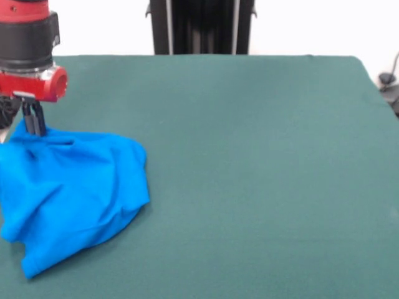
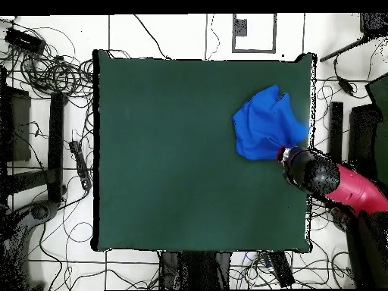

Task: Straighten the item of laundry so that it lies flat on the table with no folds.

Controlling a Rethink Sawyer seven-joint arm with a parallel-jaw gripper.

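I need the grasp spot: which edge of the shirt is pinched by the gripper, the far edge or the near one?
The far edge: the gripper is shut on the shirt there, while the near edge lies free.

A black upright post point(image 1: 201, 27) with pale vertical strips stood against the white wall, well away from the pincer on its far side. In the overhead view, tangled black cables point(image 2: 47, 67) lay on the white tiled floor point(image 2: 159, 34) at the opposite side from the pincer, and a black power strip point(image 2: 78, 164) lay there too. A grey-framed square panel point(image 2: 254, 32) sat on the floor, well apart from the pincer.
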